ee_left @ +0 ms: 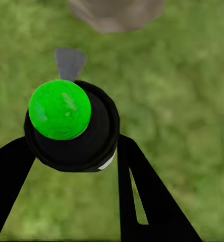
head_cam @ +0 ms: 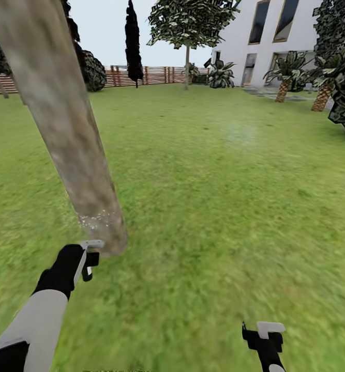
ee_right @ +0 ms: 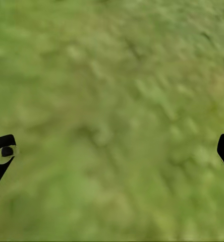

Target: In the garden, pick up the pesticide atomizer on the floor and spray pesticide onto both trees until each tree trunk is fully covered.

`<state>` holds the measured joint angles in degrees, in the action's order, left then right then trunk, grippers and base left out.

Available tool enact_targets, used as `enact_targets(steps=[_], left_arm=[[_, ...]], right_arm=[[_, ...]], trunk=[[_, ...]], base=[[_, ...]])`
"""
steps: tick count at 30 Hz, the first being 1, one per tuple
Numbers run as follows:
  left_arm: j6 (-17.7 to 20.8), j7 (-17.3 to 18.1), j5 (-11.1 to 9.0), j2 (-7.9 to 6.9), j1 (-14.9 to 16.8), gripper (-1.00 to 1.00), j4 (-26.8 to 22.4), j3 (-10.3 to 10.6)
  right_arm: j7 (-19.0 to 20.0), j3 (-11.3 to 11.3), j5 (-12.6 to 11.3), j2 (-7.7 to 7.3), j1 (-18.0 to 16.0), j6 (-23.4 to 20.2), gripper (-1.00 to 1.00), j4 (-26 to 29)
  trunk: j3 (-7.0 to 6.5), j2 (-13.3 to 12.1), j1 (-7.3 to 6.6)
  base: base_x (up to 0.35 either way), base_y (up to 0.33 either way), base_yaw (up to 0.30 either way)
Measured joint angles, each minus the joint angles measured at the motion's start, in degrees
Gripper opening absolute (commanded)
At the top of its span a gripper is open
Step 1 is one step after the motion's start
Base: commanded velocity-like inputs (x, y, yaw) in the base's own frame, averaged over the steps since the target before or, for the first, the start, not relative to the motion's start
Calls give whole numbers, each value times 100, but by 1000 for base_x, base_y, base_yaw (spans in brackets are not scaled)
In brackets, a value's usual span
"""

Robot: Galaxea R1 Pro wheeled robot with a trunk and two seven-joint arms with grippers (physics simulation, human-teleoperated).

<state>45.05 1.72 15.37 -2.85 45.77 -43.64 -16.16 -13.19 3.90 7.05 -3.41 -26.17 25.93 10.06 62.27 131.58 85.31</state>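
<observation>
A thick beige-grey tree trunk (head_cam: 63,119) slants up from the grass at the left, and tiny white pesticide specks (head_cam: 97,219) dot it just above its base. My left gripper (head_cam: 89,254) hangs close in front of that base. In the left wrist view it (ee_left: 74,146) is shut on the pesticide atomizer (ee_left: 71,126), a black body with a bright green round cap. The atomizer's grey nozzle (ee_left: 69,63) points at the trunk's foot (ee_left: 114,12). My right gripper (head_cam: 263,330) is open above bare grass, its fingertips (ee_right: 1,154) wide apart. A second tree (head_cam: 188,26) stands far back.
Green lawn (head_cam: 219,196) stretches ahead and to the right. A brown slat fence (head_cam: 141,75) runs along the back with a dark conifer (head_cam: 133,39) before it. A white house (head_cam: 275,36) and short palms (head_cam: 285,77) stand at the far right.
</observation>
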Motion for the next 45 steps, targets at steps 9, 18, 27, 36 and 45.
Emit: enact_targets(steps=[9,18,27,36,45], left_arm=[[-35,11,28,-147,-255,-100,-1,21],[-788,-14,-29,-124,-273,-100,596,-67],[-937,-14,-195,-95,-274,-100,609,-85],[-945,-21,-273,-104,-275,-100,594,-83],[-945,-141,-237,-114,-275,-100,600,-78]], right_arm=[[3,0,-7,-5,2,3,100,2],[4,-1,-3,5,0,4,100,0],[-5,0,-4,14,2,3,100,2],[-6,0,0,10,2,4,100,2],[-5,-1,1,18,0,4,100,0]], trunk=[[0,0,-1],[0,0,-2],[0,0,-2],[0,0,-1],[0,0,-1]], base=[[67,-273,166],[180,-243,152],[192,-233,133],[83,-290,4],[92,-293,242]])
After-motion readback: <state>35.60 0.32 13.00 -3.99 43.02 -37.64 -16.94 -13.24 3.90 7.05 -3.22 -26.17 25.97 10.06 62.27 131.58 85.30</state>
